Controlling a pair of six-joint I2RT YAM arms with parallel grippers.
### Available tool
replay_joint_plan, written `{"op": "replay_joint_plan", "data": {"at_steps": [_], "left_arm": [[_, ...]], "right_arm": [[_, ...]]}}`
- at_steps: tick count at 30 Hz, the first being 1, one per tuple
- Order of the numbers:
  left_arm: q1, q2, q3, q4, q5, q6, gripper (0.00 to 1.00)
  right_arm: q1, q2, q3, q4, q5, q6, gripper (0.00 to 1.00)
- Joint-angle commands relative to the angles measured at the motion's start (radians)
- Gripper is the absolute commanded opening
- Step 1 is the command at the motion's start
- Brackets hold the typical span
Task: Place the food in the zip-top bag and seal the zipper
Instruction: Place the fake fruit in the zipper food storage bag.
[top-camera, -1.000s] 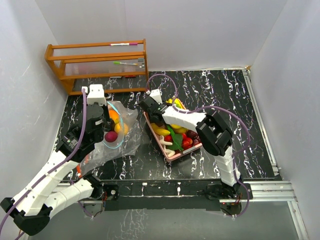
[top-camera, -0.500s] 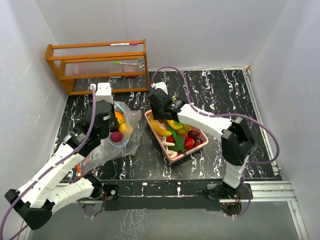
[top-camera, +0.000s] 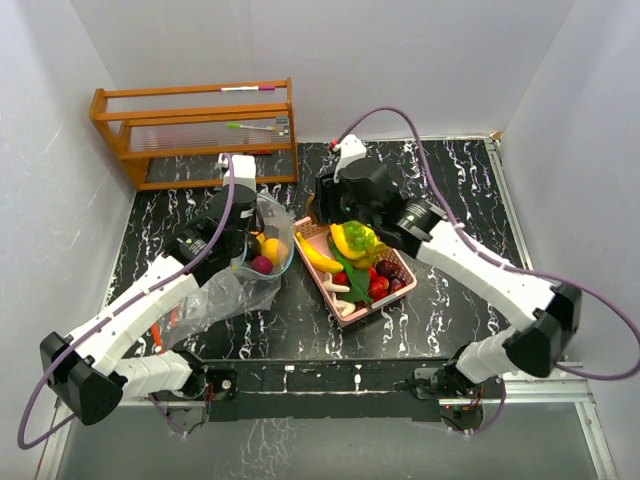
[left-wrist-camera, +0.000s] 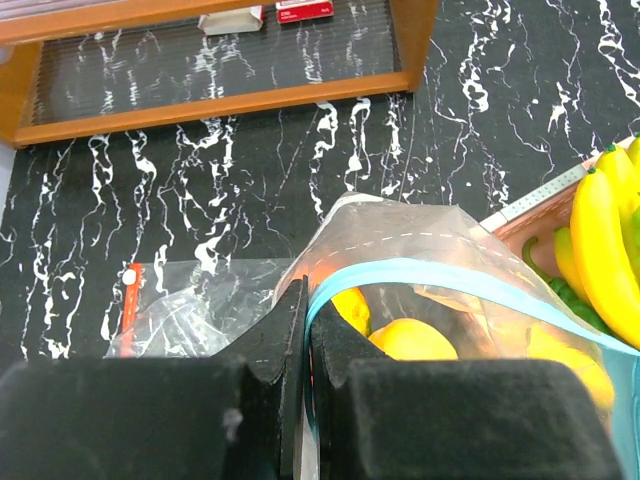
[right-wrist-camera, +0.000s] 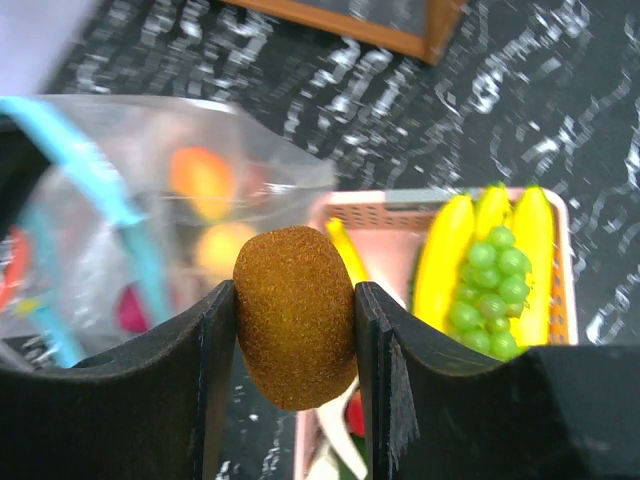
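Right gripper: jaws partly spread and clamped on a brown, fuzzy oval fruit, one finger against each side; the piece is held clear of the table, with the bag below to one side and the tray below to the other. Left gripper: fingers pressed fully together on the rim of the zip-top bag, pinching it at the blue zipper strip and holding that edge raised so the mouth gapes. Bag contents as seen: orange and yellow round fruits just inside the mouth, and a dark purple plum noted from the top view. The rest of the bag lies crumpled on the table toward the left arm's base. Pink tray: rests on the table just beside the bag, on its right. It carries a banana bunch, a cluster of green grapes lying on the bananas, red berries and a green leafy piece. Wooden rack: stands at the far left corner of the table, well apart from both grippers.
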Motion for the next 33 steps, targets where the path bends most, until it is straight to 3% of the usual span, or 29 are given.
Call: {"op": "replay_joint_plan", "data": {"at_steps": [1, 9, 16, 29, 33], "left_arm": [[0.005, 0.024, 0.042, 0.059, 0.027, -0.009, 0.0], [0.005, 0.07, 0.058, 0.076, 0.055, -0.011, 0.0], [0.005, 0.065, 0.059, 0.071, 0.055, -0.011, 0.0], [0.005, 0.026, 0.056, 0.059, 0.063, -0.008, 0.0], [0.005, 0.001, 0.045, 0.048, 0.072, -0.019, 0.0]], "right_arm": [[-0.003, -0.112, -0.06, 0.175, -0.236, -0.035, 0.24], [0.003, -0.164, -0.163, 0.328, -0.476, 0.018, 0.23], [0.029, -0.121, -0.176, 0.411, -0.494, 0.053, 0.23], [0.064, 0.069, -0.109, 0.413, -0.285, 0.071, 0.22], [0.064, 0.08, -0.12, 0.49, -0.242, 0.076, 0.23]]}}
